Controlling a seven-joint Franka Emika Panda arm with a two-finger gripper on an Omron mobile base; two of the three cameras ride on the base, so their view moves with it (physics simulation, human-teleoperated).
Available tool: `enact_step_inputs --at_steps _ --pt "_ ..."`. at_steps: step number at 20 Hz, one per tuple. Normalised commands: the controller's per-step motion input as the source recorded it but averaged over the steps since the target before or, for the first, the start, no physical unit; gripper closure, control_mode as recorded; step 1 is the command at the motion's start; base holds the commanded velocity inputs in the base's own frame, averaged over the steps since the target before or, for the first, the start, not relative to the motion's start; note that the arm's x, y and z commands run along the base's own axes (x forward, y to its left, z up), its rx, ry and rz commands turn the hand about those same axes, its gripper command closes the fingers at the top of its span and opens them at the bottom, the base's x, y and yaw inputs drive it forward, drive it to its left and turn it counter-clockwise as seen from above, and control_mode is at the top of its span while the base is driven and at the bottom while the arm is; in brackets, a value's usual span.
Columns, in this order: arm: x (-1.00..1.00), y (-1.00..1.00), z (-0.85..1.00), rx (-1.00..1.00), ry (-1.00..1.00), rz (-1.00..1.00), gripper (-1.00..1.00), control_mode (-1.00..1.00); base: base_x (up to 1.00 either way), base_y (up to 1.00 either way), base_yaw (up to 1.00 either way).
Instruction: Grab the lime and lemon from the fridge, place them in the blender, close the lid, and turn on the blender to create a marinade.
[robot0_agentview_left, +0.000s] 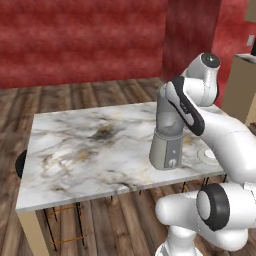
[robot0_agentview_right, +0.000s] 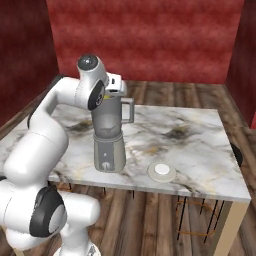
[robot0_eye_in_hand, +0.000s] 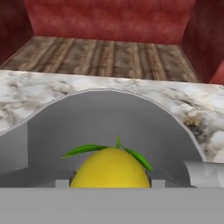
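Red walls back the marble table (robot0_agentview_right: 200, 135) where the blender (robot0_agentview_right: 109, 135) stands. My fingers pinch the lemon (robot0_eye_in_hand: 110, 169) over its open jar; I should centre it above the mouth before letting go. Nearby lies the lid (robot0_agentview_right: 161, 171).

Veined marble table (robot0_agentview_right: 200, 135) (polished), smoky translucent blender (robot0_agentview_right: 108, 130) jar, smooth yellow lemon (robot0_eye_in_hand: 110, 171), plank wood floor (robot0_eye_in_hand: 105, 54)

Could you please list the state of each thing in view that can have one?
Blender: upright on the table, jar open, lid off.
Lid: lying flat on the table, beside the blender.
Lemon: held over the jar mouth.
Claw: shut on the lemon.
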Motion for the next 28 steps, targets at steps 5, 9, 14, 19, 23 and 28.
enact_step_inputs --at_steps 5,9,14,19,23,28 --pt "0.00 0.17 -0.48 -0.02 0.13 0.00 -1.00 -1.00 0.00 0.00 0.00" --pt "0.00 0.04 -0.23 0.00 0.10 0.00 -1.00 -1.00 0.00 0.00 0.00" --pt "-0.06 0.00 0.00 0.00 0.05 0.00 -1.00 -1.00 0.00 0.00 0.00" --pt "-0.20 0.00 0.02 0.00 0.00 0.00 -1.00 -1.00 0.00 0.00 0.00" --pt "-0.44 0.00 0.41 0.00 -0.06 0.00 -1.00 -1.00 0.00 0.00 0.00" --pt "-0.87 0.00 0.94 0.00 -0.26 0.00 -1.00 -1.00 0.00 0.00 0.00"
